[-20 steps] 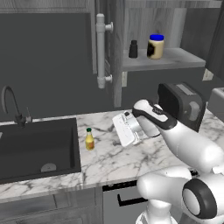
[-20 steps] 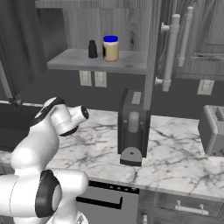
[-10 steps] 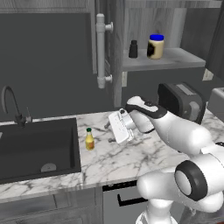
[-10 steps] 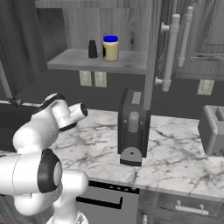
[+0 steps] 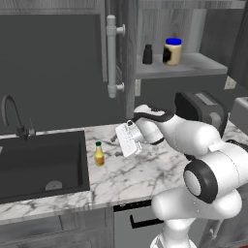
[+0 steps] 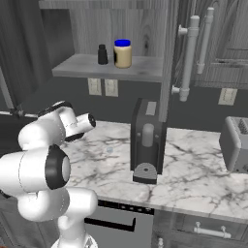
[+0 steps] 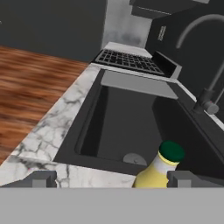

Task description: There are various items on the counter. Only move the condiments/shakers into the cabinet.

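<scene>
The small yellow green-capped bottle (image 5: 99,155) stands on the white marble counter (image 5: 150,169) beside the dark sink (image 5: 38,162). My gripper (image 5: 116,144) hovers just right of it, pointing at it, a short gap away. In the hand view the gripper (image 7: 111,179) is open; the bottle (image 7: 158,169) rises between the fingertips (image 7: 41,179), close to the right one and untouched. The blue-lidded jar (image 5: 172,51) and the black shaker (image 5: 147,54) stand on the open cabinet's grey shelf (image 5: 198,65); both, jar (image 6: 122,53) and shaker (image 6: 102,54), also appear in the right base view.
The cabinet door with its pale bar handle (image 5: 112,55) hangs open above the bottle. The big black coffee machine (image 5: 201,109) stands behind my arm. A curved faucet (image 5: 9,114) rises behind the sink. A silver appliance (image 6: 235,145) sits at the counter's right end.
My hand has swung left and slightly up across the counter, closing on the yellow bottle. The bottle, jar and shaker have not moved.
</scene>
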Available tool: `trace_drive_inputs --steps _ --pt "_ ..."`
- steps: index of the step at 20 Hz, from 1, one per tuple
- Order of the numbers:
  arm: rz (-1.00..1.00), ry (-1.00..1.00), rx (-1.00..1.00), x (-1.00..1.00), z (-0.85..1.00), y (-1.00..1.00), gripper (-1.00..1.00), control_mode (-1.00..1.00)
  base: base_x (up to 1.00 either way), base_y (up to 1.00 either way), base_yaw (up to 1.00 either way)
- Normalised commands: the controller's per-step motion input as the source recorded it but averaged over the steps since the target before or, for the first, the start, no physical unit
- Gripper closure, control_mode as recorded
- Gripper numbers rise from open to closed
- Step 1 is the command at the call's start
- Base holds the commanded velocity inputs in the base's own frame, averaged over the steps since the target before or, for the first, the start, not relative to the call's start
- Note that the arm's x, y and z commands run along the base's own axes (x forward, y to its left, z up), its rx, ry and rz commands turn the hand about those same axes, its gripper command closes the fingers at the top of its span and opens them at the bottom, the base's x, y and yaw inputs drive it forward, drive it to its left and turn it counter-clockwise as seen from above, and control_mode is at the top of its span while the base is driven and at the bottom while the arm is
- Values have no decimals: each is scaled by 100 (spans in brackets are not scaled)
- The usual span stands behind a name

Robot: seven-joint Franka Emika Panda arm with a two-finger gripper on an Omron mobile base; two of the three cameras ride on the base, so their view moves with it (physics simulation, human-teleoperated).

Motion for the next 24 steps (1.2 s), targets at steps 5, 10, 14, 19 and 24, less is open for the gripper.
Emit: trace_drive_inputs --steps 5,10,14,19,24 --pt "0 0 0 5 -25 26 -100 -100 0 0 0" --pt "0 0 0 8 -14 16 -100 -100 0 0 0" --pt "0 0 0 9 -6 3 -100 -100 0 0 0" --pt "0 0 0 7 0 0 -100 -100 0 0 0" --pt "0 0 0 15 0 0 -100 -100 0 0 0"
